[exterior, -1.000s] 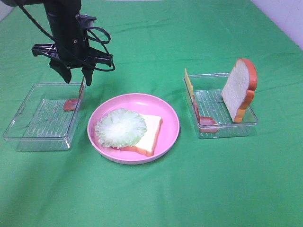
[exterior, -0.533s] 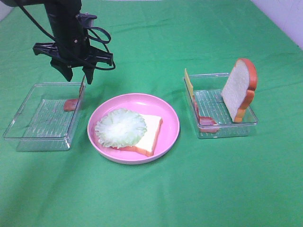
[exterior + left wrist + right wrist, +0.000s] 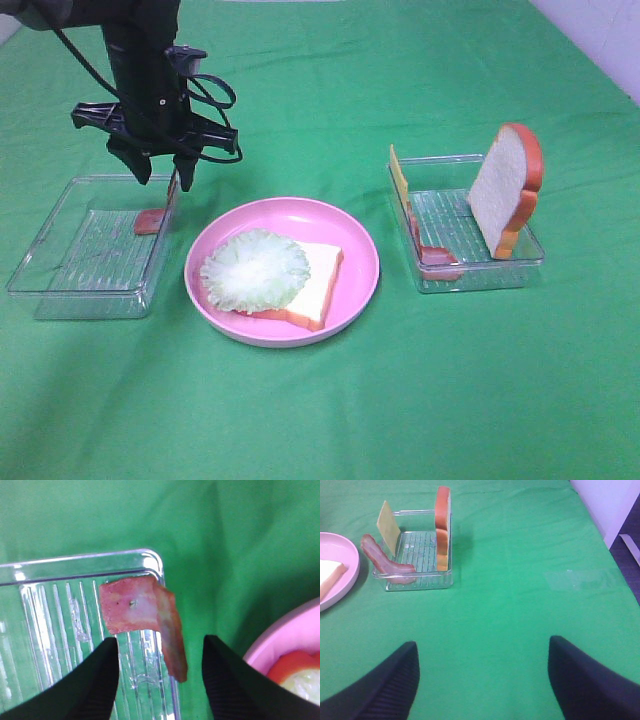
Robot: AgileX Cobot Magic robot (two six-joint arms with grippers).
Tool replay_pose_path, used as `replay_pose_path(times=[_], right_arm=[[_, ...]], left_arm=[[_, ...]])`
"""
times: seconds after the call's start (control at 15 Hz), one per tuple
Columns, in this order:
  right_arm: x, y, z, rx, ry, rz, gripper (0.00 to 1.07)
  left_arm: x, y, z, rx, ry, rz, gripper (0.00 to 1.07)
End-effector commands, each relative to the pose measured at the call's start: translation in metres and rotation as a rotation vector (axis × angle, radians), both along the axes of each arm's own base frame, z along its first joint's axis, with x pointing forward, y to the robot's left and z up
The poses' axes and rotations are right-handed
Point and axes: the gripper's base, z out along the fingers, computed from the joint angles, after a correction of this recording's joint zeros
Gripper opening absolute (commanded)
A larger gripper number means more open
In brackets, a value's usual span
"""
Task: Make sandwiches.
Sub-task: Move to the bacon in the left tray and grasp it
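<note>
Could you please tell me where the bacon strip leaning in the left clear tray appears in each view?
Exterior high: the pink-red bacon strip leans in the far right corner of the left clear plastic tray, under the left gripper.
Left wrist: bent over the tray's corner, between the black fingers.
Right wrist: not in it; the bacon there is another strip.
Shared landmark: the round pink plate.

Black arm [image 3: 140, 45], looped black cables [image 3: 215, 85]; left hand [image 3: 163, 180] black, ribbed fingers [image 3: 95, 680].
</note>
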Motion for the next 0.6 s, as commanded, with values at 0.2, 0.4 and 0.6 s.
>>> replay_pose_path(times=[0.2, 0.4, 0.6], right_arm=[[-0.0017, -0.0002, -0.0007, -0.007, -0.011, -0.002, 0.69], [-0.0017, -0.0002, -0.0007, -0.007, -0.011, -0.002, 0.69], [-0.0017, -0.0002, -0.0007, -0.007, -0.011, -0.002, 0.69]], left_arm=[[0.0014, 0.0025, -0.0014, 0.011, -0.005, 0.022, 0.27], [0.0026, 0.0019, -0.0012, 0.005, -0.019, 0.019, 0.11], [0.0030, 0.0017, -0.0011, 0.004, -0.023, 0.015, 0.00]])
